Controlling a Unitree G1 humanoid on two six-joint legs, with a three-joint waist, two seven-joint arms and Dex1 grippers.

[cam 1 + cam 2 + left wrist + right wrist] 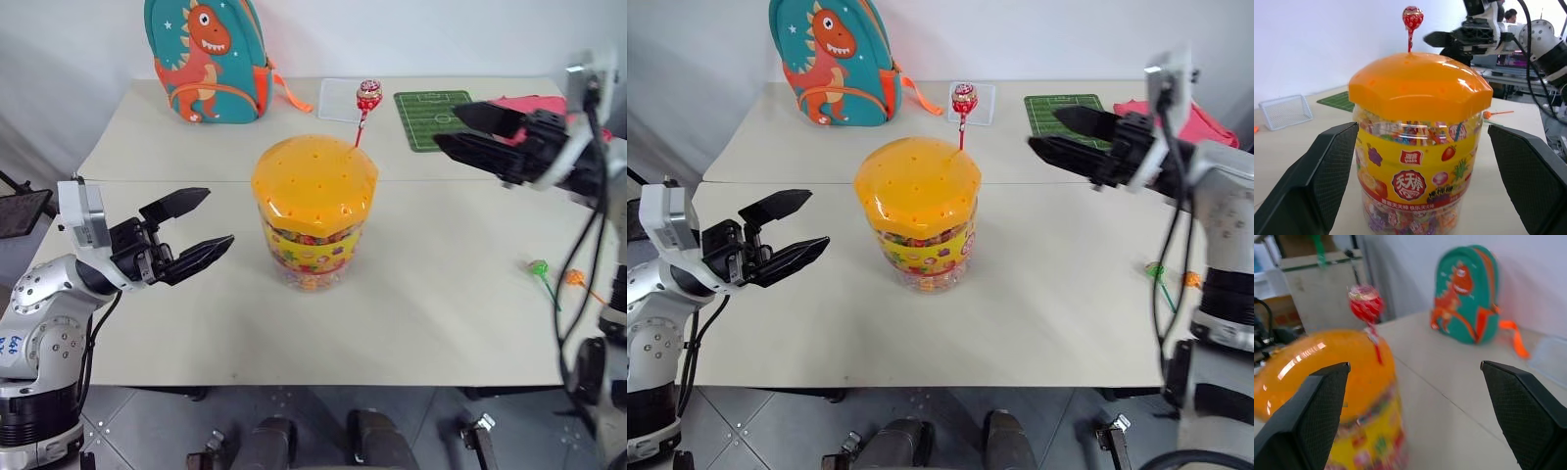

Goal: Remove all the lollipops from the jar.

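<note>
The jar [312, 245] stands mid-table, a clear tub of colourful sweets under a domed orange lid [313, 181] dotted with holes. One lollipop [368, 96] with a red wrapper stands upright on its red stick in a hole at the lid's far right side. Two more lollipops lie on the table at the right, one green-sticked [538, 267] and one orange-sticked [575, 278]. My left gripper [216, 217] is open just left of the jar, pointing at it. My right gripper [449, 127] hangs open and empty in the air, right of the upright lollipop and apart from it.
A teal dinosaur backpack [206, 59] stands at the back left. A small white mesh tray [338, 98], a green football-pitch mat [431, 117] and a pink cloth [534, 103] lie along the back. A seam [176, 180] runs across the table behind the jar.
</note>
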